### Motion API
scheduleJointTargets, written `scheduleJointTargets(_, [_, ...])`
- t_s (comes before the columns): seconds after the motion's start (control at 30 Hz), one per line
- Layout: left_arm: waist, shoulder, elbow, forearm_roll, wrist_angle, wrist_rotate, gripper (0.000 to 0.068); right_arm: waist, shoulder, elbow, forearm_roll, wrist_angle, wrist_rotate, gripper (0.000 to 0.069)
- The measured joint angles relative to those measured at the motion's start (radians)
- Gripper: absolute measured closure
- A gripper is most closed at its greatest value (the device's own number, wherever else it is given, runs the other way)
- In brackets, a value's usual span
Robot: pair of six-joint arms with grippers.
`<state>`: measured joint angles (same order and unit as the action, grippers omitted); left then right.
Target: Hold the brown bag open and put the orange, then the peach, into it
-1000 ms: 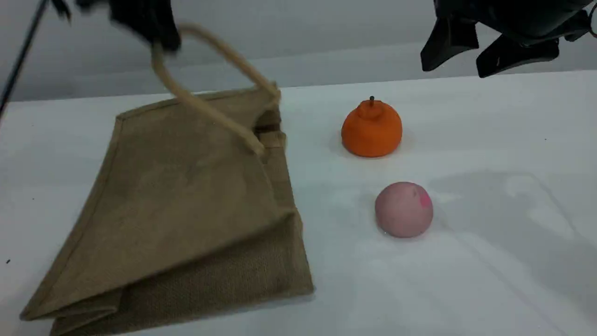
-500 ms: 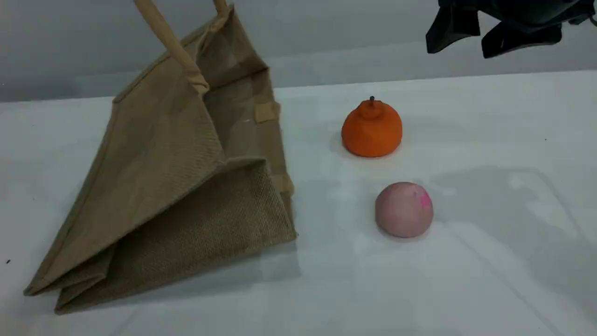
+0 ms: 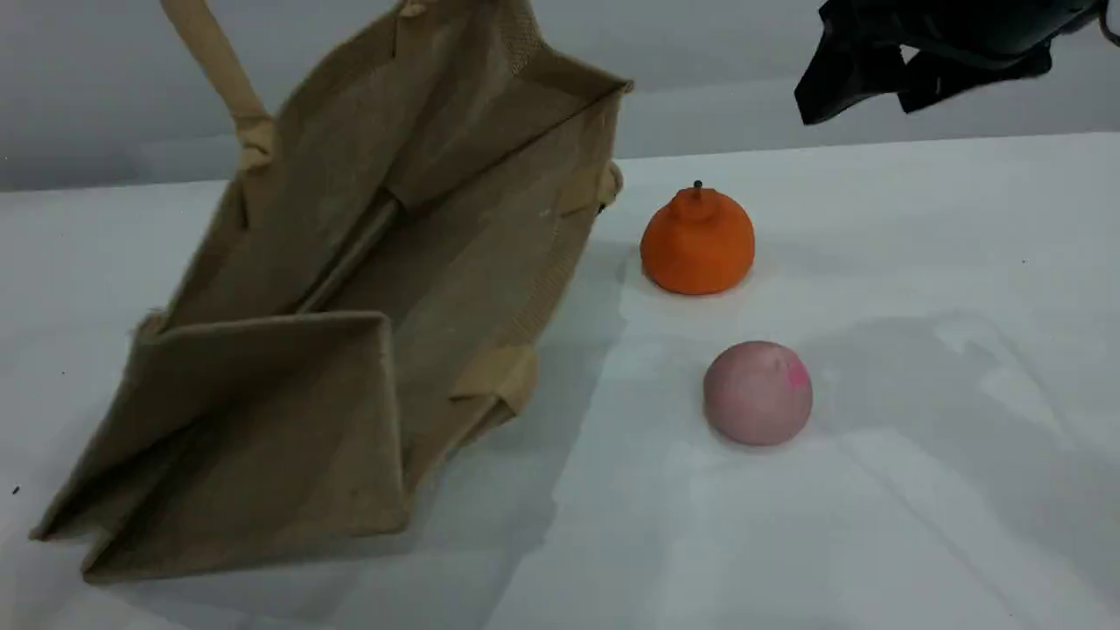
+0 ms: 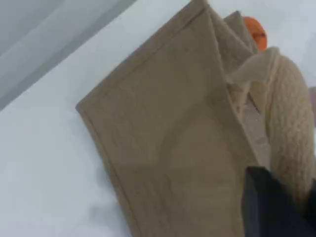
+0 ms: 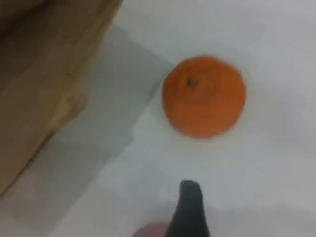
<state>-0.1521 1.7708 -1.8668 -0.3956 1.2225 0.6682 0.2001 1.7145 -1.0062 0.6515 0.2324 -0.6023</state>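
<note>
The brown bag [image 3: 289, 385] hangs tilted by one beige handle [image 3: 219, 66], its base on the table and its mouth gaping up and to the right. My left gripper is above the scene view's top edge. In the left wrist view its dark fingertip [image 4: 269, 207] presses against the thick handle [image 4: 291, 128], shut on it over the bag [image 4: 168, 128]. The orange [image 3: 697, 241] sits right of the bag, the pink peach [image 3: 758, 393] nearer the camera. My right gripper [image 3: 862, 96] hovers open high to the right of the orange [image 5: 204, 95], with nothing between its fingers.
The white table [image 3: 919, 490] stretches bare to the right of and in front of the fruits. The bag's raised rim [image 3: 612, 87] reaches close to the orange. A grey wall [image 3: 700, 44] runs behind the table.
The bag went from lying flat to hanging by its handle with the mouth spread open. The left gripper rose out of the scene view. The right gripper barely shifted; the fruits stayed put.
</note>
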Motion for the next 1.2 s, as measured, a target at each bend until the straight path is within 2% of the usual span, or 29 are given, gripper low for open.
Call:
scheduleJointTargets(0.17, [0.0,0.002,0.0,-0.023,0.0,0.082,0.06,0.0,0.0,0.0,0.026,-0.13,-0.004,0.0169])
scheduleJointTargets(0.3, [0.0,0.002,0.0,-0.104,0.0,0.132,0.06,0.0,0.007,0.0,0.03,-0.211,-0.004,0.0169])
scheduleJointTargets(0.4, [0.0,0.002,0.0,-0.171,0.0,0.137,0.06,0.0,0.02,0.0,0.03,-0.218,-0.005,0.0169])
scheduleJointTargets(0.47, [0.0,0.002,0.0,-0.187,0.0,0.13,0.06,0.0,0.03,0.0,0.028,-0.218,-0.005,0.0169])
scheduleJointTargets(0.77, [0.0,0.0,0.01,-0.18,-0.004,0.115,0.06,0.0,0.1,-0.047,0.027,-0.197,-0.005,0.0169])
scheduleJointTargets(0.93, [0.0,-0.001,0.01,-0.121,-0.004,0.084,0.06,0.0,0.156,-0.096,0.027,-0.192,-0.005,0.0169])
scheduleJointTargets(1.1, [0.0,-0.001,0.01,-0.11,-0.003,0.063,0.06,0.0,0.246,-0.168,0.026,-0.167,-0.005,0.0169])
scheduleJointTargets(1.2, [0.0,-0.001,0.01,-0.059,-0.001,0.033,0.06,0.0,0.301,-0.217,0.026,-0.159,-0.005,0.0169])
